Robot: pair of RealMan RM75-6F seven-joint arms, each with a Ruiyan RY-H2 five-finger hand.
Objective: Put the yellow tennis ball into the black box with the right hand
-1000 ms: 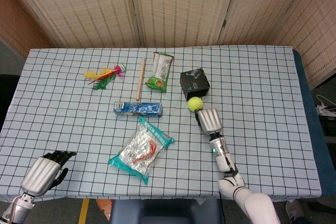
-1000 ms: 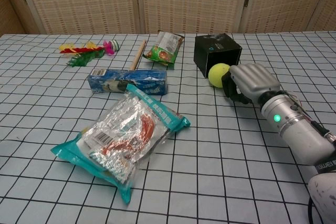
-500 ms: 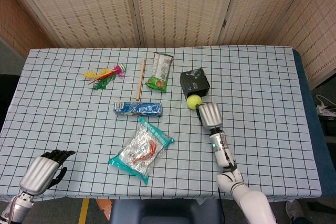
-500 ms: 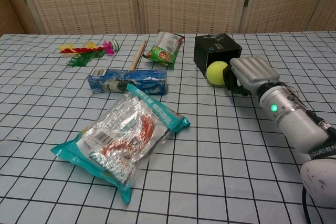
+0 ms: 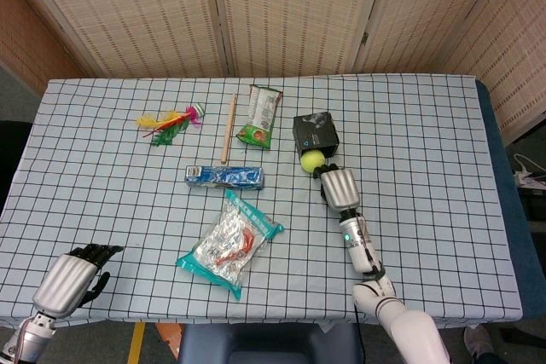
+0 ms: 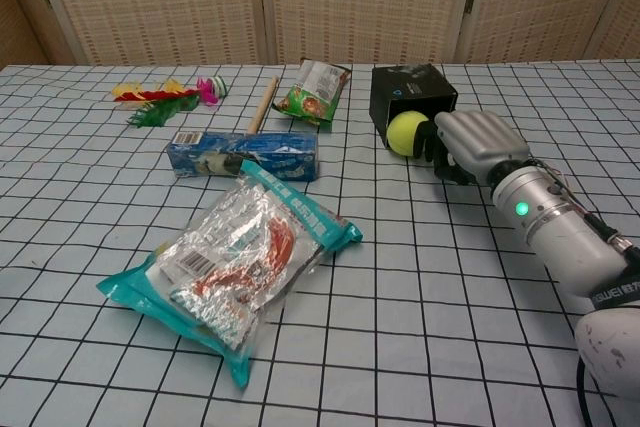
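Note:
The yellow tennis ball (image 5: 311, 159) (image 6: 405, 133) is against the near side of the black box (image 5: 315, 132) (image 6: 412, 95), which stands right of the table's middle. My right hand (image 5: 339, 187) (image 6: 478, 142) reaches in from the near side, palm down, and pushes the ball with its curled fingers. In the chest view the dark fingertips (image 6: 432, 144) touch the ball's right side. My left hand (image 5: 72, 281) rests at the near left corner of the table, fingers curled in on nothing, and only the head view shows it.
A foil snack bag with teal edges (image 5: 229, 243) (image 6: 235, 265) lies in the near middle. A blue carton (image 5: 224, 176), a wooden stick (image 5: 228, 128), a green packet (image 5: 259, 116) and a feather shuttlecock (image 5: 171, 121) lie left of the box.
My right hand has moved forward and slightly left with the ball, pushing it from a short gap away up against the black box. The left hand has not moved.

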